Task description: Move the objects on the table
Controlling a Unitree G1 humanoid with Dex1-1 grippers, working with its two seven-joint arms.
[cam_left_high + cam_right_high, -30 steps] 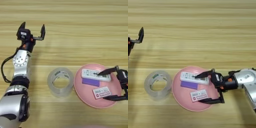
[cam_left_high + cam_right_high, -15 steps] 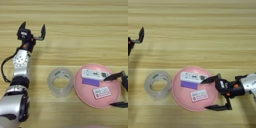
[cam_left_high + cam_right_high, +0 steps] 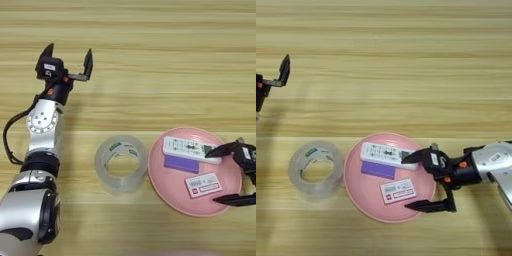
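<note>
A round pink plate lies at the table's front right. On it rest a white remote, a flat purple rectangle and a small white block with a pink-red label. A wide clear tape roll stands just left of the plate. My right gripper is open over the plate's right rim, its upper finger near the remote's right end and its lower finger at the plate's front edge, holding nothing. My left gripper is open and empty, raised at the far left.
The light wooden table stretches bare behind the plate and the tape roll. My left arm runs down the left side of the picture, close to the tape roll.
My right gripper has lowered a little at the plate's right rim and shifted slightly. The left arm has stayed put.
</note>
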